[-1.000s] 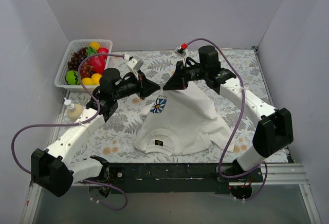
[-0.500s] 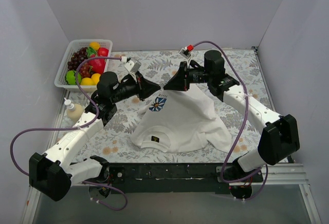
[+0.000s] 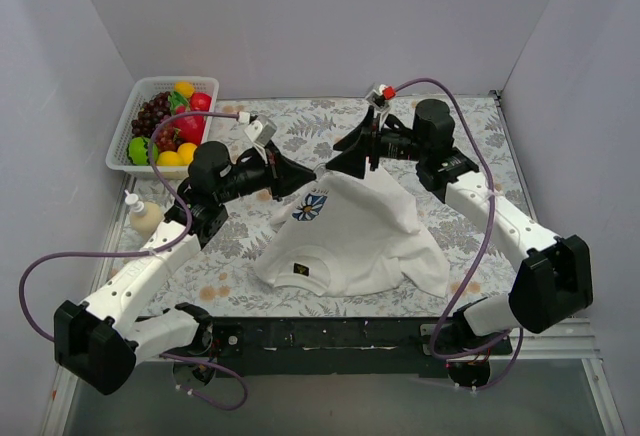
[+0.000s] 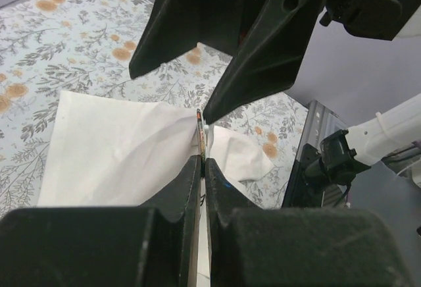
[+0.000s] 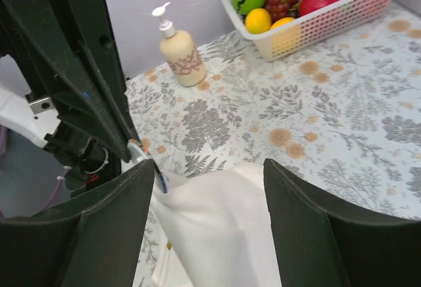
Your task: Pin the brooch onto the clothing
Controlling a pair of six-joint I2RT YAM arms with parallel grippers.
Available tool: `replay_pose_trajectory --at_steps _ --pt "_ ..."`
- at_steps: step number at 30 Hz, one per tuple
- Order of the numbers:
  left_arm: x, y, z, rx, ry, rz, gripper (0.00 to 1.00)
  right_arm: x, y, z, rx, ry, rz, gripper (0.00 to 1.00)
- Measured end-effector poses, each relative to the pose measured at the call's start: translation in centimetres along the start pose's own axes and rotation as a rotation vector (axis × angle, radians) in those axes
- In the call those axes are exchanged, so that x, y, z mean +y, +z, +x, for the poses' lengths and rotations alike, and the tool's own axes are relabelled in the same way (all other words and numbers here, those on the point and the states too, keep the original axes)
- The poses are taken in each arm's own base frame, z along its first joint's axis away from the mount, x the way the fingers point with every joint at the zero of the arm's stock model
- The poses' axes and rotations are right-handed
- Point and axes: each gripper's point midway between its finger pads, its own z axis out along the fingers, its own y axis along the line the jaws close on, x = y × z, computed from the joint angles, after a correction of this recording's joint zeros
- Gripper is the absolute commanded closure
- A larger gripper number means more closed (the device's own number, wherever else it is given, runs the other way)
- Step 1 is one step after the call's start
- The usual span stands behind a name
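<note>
**Brooch and T-shirt, held at a raised fold, mid-table**

- Left gripper (image 4: 201, 165): fingers pressed together, pinching the brooch (image 4: 200, 129). The brooch shows edge-on as a thin disc standing up from the fingertips, so its face cannot be made out.
- T-shirt (image 3: 360, 236): white and rumpled, lying on the table (image 3: 470, 126), which has a floral cover. One fold is drawn up to a peak at the left gripper's tip, with cloth on both sides of the brooch. Whether the pin passes through the cloth cannot be told.
- Flower print (image 3: 309, 206): blue and white, just below the raised peak.
- Neck label (image 3: 303, 277): small and dark, at the shirt's near edge.
- Right gripper (image 5: 209, 168): fingers spread wide, holding nothing, and facing the left gripper tip to tip over the raised fold. One fingertip comes very close to the top of the brooch, but contact cannot be judged.
- Basket (image 5: 329, 24): white, at the far left corner, holding fruit (image 3: 175, 116).
- Pump bottle (image 5: 179, 49): upright at the left edge, near the basket and well apart from the shirt.
</note>
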Motion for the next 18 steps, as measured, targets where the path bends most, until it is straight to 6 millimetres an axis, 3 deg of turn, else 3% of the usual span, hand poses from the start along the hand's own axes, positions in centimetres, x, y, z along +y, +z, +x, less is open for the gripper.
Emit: replay_pose_trajectory --at_steps 7,12,18 --pt "-0.8 -0.3 2.4 0.067 -0.054 0.040 1.00 -1.4 -2.5 -1.3 -0.063 -0.055 0.114 0.25" --pt "-1.3 -0.3 6.5 0.165 -0.112 0.025 1.00 -2.9 -3.4 -0.6 -0.061 -0.037 0.179 0.25" --pt "-3.7 1.2 13.1 0.362 -0.134 0.020 1.00 -4.2 -3.8 1.4 -0.029 -0.001 0.234 0.25"
